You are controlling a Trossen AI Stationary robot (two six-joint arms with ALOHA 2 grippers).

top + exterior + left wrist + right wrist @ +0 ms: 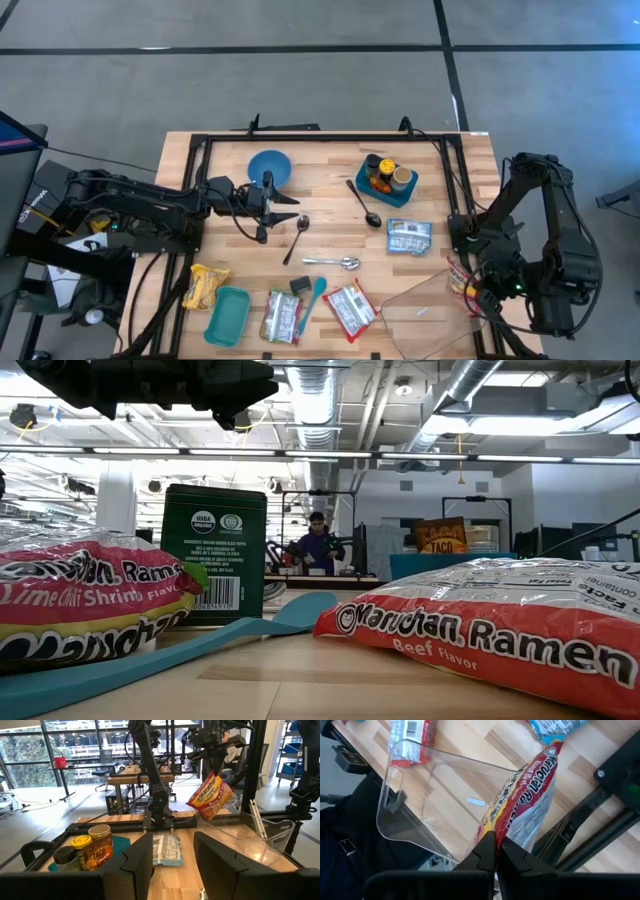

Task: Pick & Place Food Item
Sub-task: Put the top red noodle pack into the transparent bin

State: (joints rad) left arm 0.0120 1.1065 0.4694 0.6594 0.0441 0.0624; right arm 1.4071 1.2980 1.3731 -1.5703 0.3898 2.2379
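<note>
From where I sit, the left gripper (290, 208) hovers over the middle-left of the table (330, 180), beside the blue bowl (268, 166), its fingers (135, 857) part-way apart with nothing between them. I read that arm as waiting.

Moving right across the board, there is a black spoon (364, 203), a tray of jars (388, 180) and a blue-and-white packet (409, 237); along the near edge lie a yellow bag (203, 285), a teal tub (228, 315) and two more ramen packs (350, 308).

At the far right, the right gripper (496, 854) is pinched tight on the top edge of a ramen packet (522, 800), which hangs from it in the air. In the left wrist view the packet (210, 796) dangles at a slant, down and to the left from the jaws. The clear bin (430, 795) sits at the table's near right corner, and the packet's lower end hangs just beside its rim, on the side toward the table's right edge.

So the right arm is the one in play. My judgement is that the packet must be carried sideways over the bin's open mouth, long axis down, before it is let go.
</note>
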